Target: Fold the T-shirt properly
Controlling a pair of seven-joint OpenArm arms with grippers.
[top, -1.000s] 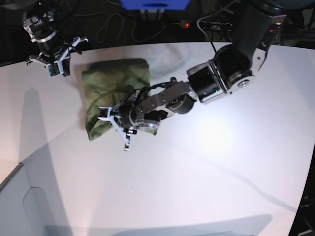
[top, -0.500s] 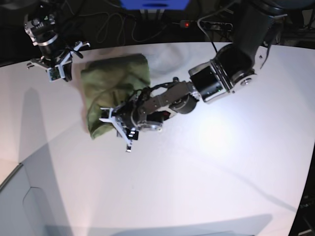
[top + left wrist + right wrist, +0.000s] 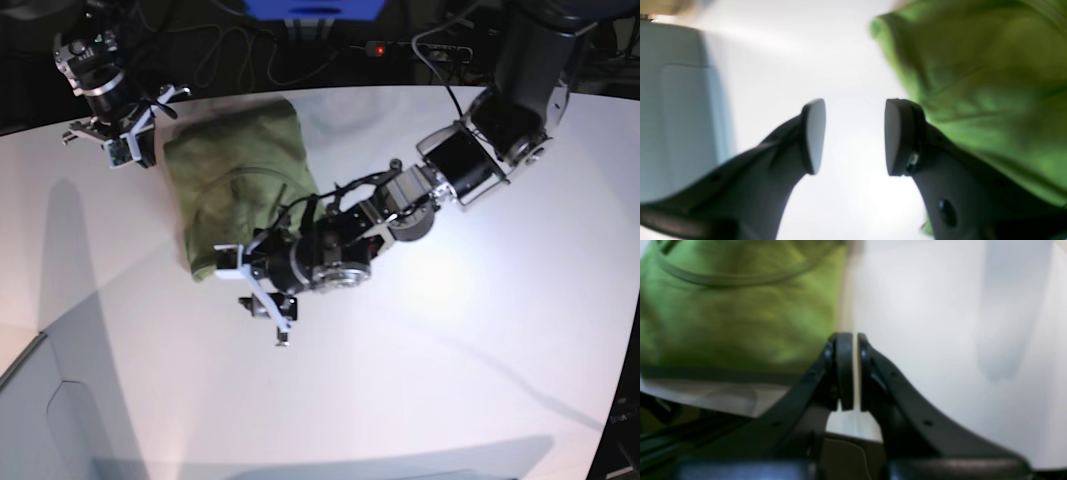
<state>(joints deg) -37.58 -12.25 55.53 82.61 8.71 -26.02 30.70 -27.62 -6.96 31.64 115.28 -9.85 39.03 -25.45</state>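
The olive-green T-shirt (image 3: 240, 175) lies folded in a compact bundle at the back left of the white table (image 3: 450, 350). My left gripper (image 3: 258, 292) hovers just off the bundle's front edge. In the left wrist view this gripper (image 3: 855, 136) is open, with only bare table between its fingers (image 3: 813, 133) and the T-shirt (image 3: 990, 83) off to its right. My right gripper (image 3: 125, 150) hangs beside the bundle's back left corner. The right wrist view shows that gripper (image 3: 855, 370) shut on nothing, with the T-shirt (image 3: 740, 306) to its left.
The left arm (image 3: 440, 170) reaches in low from the back right, over the bundle's right side. A grey panel (image 3: 40, 420) sits at the table's front left corner. Cables and a power strip (image 3: 440, 48) run behind the table's back edge.
The left gripper has opened, let go of the T-shirt's front edge and drawn back toward the front. The right gripper has shifted slightly toward the front and right.
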